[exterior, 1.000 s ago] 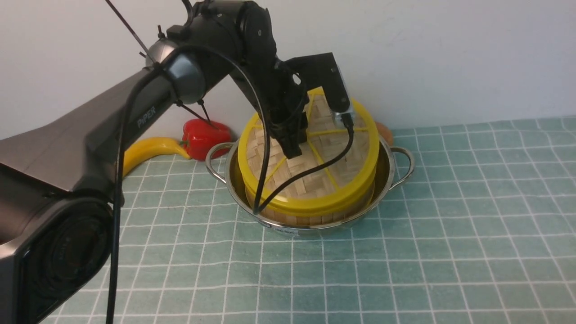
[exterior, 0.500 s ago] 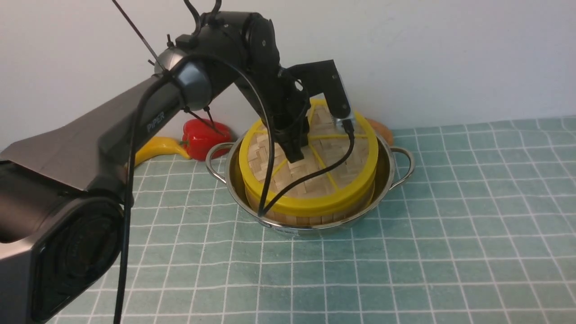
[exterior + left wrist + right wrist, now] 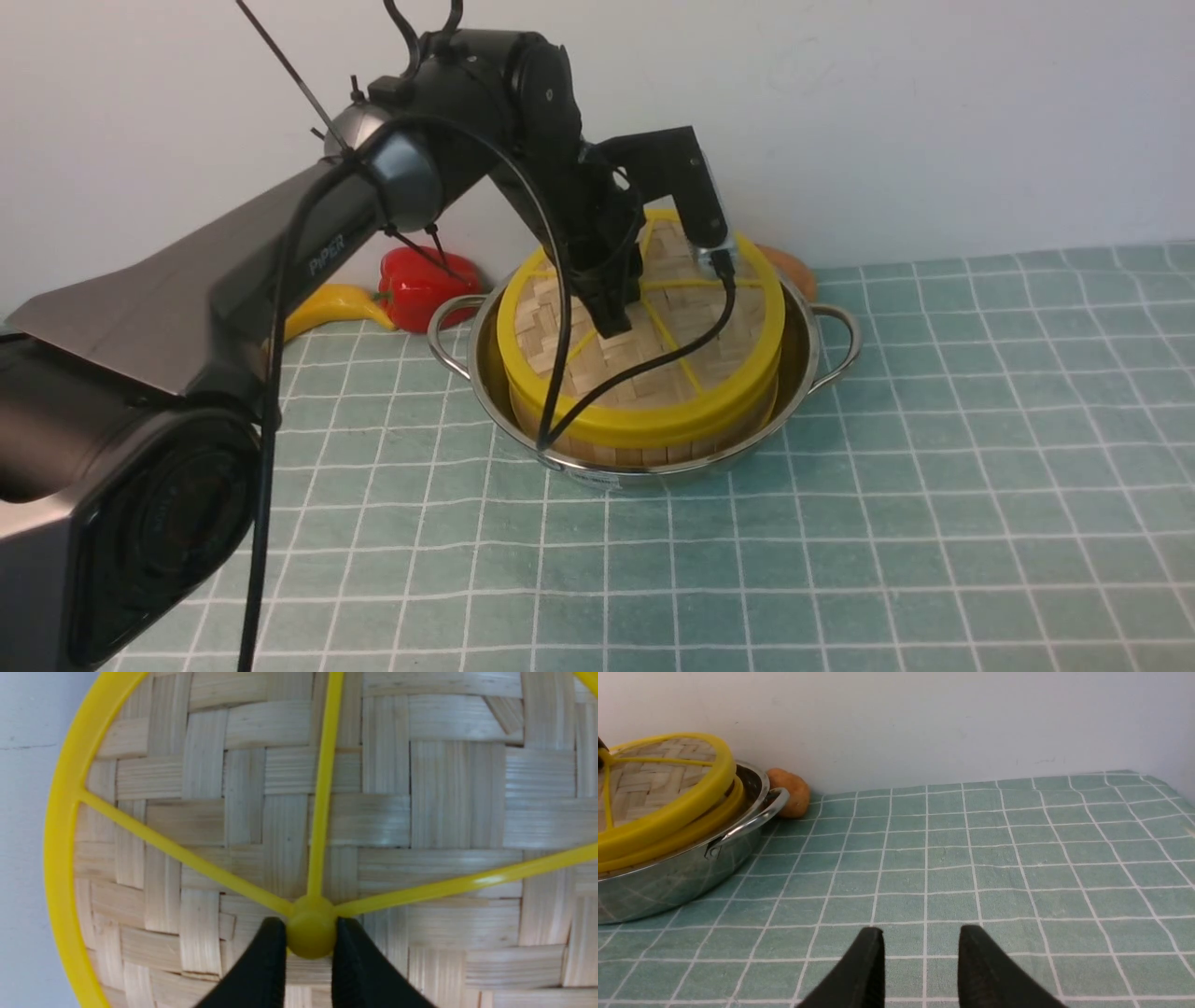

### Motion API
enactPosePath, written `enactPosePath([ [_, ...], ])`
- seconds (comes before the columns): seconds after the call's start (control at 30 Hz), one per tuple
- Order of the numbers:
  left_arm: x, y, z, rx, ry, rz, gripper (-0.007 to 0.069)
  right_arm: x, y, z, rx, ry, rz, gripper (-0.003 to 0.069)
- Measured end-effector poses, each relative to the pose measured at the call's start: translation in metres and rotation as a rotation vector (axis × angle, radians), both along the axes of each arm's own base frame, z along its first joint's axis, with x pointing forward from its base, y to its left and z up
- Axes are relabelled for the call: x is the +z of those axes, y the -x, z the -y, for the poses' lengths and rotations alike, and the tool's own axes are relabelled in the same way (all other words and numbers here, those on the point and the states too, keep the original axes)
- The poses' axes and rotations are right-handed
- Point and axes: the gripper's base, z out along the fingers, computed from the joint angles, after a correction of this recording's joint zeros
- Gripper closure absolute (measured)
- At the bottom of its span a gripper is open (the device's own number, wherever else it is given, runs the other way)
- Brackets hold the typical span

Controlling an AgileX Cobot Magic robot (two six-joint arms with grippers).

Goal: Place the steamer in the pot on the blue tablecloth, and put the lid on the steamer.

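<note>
Lid point(image 3: 653, 327) sits on the steamer point(image 3: 644, 448), centre of the front view, but not flat: the right wrist view shows its far edge riding above the steamer's yellow rim, tilted, with a gap at that side. Steamer already stands inside the pot point(image 3: 803, 364), and the pot rests on the blue tablecloth point(image 3: 934, 467) near the back wall.

Left gripper point(image 3: 310, 933): jaws partly closed, pinching the yellow hub of the lid between the two black fingers point(image 3: 266, 961). Hub fills the gap; contact on both sides in the left wrist view.

Right gripper point(image 3: 920, 961): jaws spread, nothing between them, hovering low over bare cloth to the right of the pot.

Step in hand, as I read it: seating the lid.
- You want the rim level before you let go. Lower straight down, no sideways drag, or the steamer may shift in the pot.
- Check the raised edge in the right wrist view; release only once the two yellow rims meet all round.
- Open the jaws gently and lift vertically so the fingers clear the spokes.

Also noted: red pepper point(image 3: 425, 285) and banana point(image 3: 327, 308) behind the pot at left, potato point(image 3: 789, 791) just beside the far handle. Keep clear of them.
</note>
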Motion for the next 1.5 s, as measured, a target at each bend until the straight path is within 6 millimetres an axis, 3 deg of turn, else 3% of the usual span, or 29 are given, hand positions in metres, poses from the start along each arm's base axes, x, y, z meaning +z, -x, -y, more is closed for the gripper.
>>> enactPosePath([
  [0.23,0.000,0.000,0.000,0.007,0.002,-0.001,0.0499,0.000,0.000,0.000,0.000,0.000,0.000,0.0416],
  [0.57,0.005,0.000,0.000,0.048,0.030,0.008,0.0261,0.000,0.000,0.000,0.000,0.000,0.000,0.0416],
  [0.7,0.022,0.005,-0.005,0.073,0.022,0.024,0.0232,0.000,0.000,0.000,0.000,0.000,0.000,0.0416],
  [0.93,0.094,0.033,-0.028,0.223,0.033,0.104,0.0324,0.000,0.000,0.000,0.000,0.001,0.000,0.0416],
  [1.2,0.166,0.079,-0.050,0.362,0.146,0.144,0.0620,0.000,0.000,0.000,0.000,0.001,0.000,0.0416],
  [1.5,0.254,0.136,-0.079,0.480,0.439,0.359,0.0645,0.000,0.000,0.000,0.000,0.001,0.000,0.0416],
])
